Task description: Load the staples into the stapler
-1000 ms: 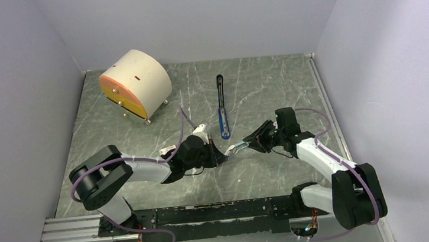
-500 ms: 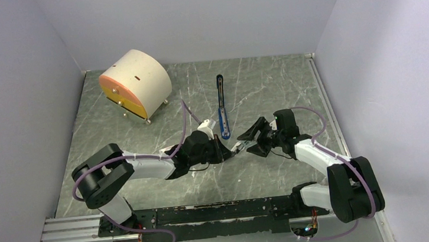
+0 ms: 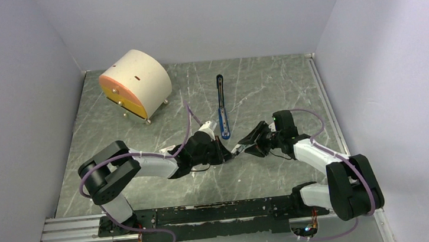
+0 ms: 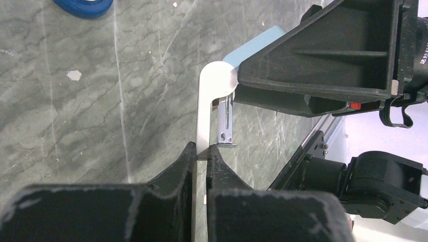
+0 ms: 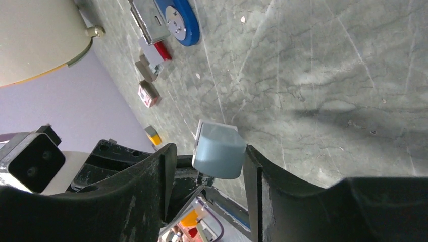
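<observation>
Stapler (image 3: 221, 104) lies flat on table (image 3: 268, 86), untouched. Left gripper (image 4: 201, 150), just short of stapler, clenched on light-blue and white piece (image 4: 206, 96); right gripper (image 5: 209, 154), jaws apart, loosely straddles it. Staples (image 5: 145, 70) beside stapler's near end.

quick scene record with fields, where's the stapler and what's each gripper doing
stapler: lying flat beyond both grippers, untouched
light-blue and white piece: spans between the two grippers
left gripper: shut on the piece's thin white end
right gripper: jaws astride the light-blue end, gap on one side
red-and-white box: close to the stapler's near end
cream drawer box: far left corner
</observation>
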Robot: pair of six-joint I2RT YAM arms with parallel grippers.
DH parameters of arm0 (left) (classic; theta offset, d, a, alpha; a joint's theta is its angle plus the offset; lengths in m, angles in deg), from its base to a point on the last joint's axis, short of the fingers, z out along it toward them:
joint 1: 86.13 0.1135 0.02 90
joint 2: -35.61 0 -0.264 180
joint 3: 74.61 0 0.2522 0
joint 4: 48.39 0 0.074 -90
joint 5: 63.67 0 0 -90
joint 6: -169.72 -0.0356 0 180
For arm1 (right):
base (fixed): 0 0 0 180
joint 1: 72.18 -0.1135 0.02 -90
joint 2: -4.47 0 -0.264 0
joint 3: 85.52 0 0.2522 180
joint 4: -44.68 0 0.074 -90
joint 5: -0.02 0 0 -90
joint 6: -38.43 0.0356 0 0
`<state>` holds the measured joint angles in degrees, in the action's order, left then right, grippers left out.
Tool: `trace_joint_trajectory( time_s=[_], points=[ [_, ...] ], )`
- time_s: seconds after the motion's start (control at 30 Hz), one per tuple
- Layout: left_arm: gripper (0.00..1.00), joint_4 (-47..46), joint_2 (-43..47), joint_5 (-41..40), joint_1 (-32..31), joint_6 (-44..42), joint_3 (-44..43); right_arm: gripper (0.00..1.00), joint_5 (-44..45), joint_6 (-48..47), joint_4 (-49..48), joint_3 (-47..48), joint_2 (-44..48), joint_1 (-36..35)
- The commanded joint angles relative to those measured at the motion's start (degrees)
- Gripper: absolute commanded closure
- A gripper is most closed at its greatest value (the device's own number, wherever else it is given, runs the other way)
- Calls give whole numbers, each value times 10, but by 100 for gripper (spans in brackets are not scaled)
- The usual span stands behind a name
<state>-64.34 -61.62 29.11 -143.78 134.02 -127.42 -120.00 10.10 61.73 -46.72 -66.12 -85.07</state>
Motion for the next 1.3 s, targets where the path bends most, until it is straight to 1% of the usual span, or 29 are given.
trace_joint_trajectory(
  time_s=[0.0,0.13,0.3,0.37,0.47,0.53,0.6,0.63,0.7,0.73,0.9,0.97,1.07,1.13,1.27],
  points=[
    [95,-20,0,1,-5,-2,-20,45,7,-1,16,18,-19,-8],
    [95,-25,-5,5,-5,-2,-22,45,24,-5,38,32,-43,-17],
    [95,-28,-6,9,-5,-3,-23,50,43,9,37,33,-50,-24],
    [95,-28,-7,11,-5,-4,-23,55,53,17,35,33,-50,-27],
    [94,-31,-8,16,-5,-4,-21,66,63,29,30,31,-45,-29],
    [84,-34,-6,16,-5,-4,-17,73,74,27,32,34,-43,-29],
    [71,-21,3,5,-5,-3,-13,75,91,9,43,45,-44,-29],
    [63,-6,10,-10,-5,-3,-13,75,104,-12,53,56,-45,-29],
    [54,24,28,-27,-4,-7,-9,76,138,-74,76,85,-53,-29],
    [51,36,40,-52,-4,-11,-6,76,154,-104,92,101,-61,-28],
    [44,102,107,-120,-4,-46,-1,76,200,-274,184,214,-129,-28],
    [41,130,132,-143,-3,-62,-5,76,229,-315,211,249,-150,-28],
    [38,176,175,-187,-1,-84,-10,76,269,-354,244,296,-178,-33],
    [37,209,215,-233,-1,-102,-11,76,290,-366,261,319,-196,-39],
    [34,269,280,-307,0,-126,-17,75,298,-380,283,360,-241,-49]
  ],
)
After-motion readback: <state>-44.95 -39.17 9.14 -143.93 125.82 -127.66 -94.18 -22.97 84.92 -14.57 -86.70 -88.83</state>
